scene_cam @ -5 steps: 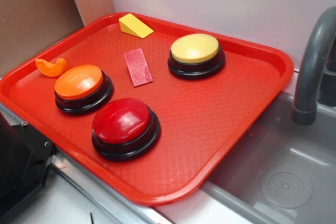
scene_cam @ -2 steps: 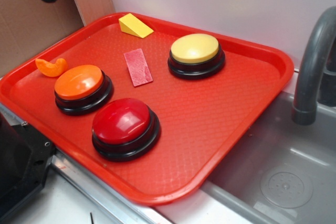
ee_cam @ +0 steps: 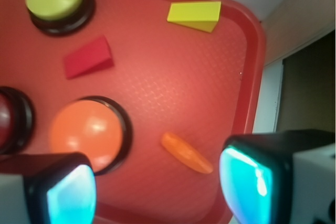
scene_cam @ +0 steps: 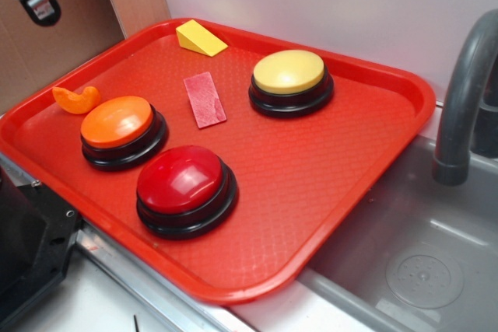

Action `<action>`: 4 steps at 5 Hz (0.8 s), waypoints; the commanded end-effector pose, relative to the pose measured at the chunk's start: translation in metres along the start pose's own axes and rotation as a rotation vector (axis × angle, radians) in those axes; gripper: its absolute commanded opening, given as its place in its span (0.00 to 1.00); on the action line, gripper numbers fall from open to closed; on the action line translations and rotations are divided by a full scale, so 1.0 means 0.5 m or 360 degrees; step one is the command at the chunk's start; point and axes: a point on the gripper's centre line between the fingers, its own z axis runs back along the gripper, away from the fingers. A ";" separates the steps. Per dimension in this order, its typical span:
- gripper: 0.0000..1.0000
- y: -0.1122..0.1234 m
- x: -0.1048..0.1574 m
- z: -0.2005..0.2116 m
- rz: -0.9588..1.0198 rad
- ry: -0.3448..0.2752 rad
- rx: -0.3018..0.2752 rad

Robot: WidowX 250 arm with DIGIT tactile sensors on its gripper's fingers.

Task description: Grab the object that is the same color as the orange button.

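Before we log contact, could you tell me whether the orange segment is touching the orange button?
No, the orange segment lies apart from the orange button, with bare tray between them.

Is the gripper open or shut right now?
Open. In the wrist view the gripper has its two fingers wide apart with nothing between them, and the orange segment lies free on the tray.
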 end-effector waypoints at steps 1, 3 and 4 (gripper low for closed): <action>1.00 0.040 -0.011 -0.064 -0.0133 0.0062 0.0013; 1.00 0.022 -0.034 -0.141 -0.0325 0.0152 0.0072; 1.00 0.019 -0.031 -0.169 -0.0399 0.0120 0.0093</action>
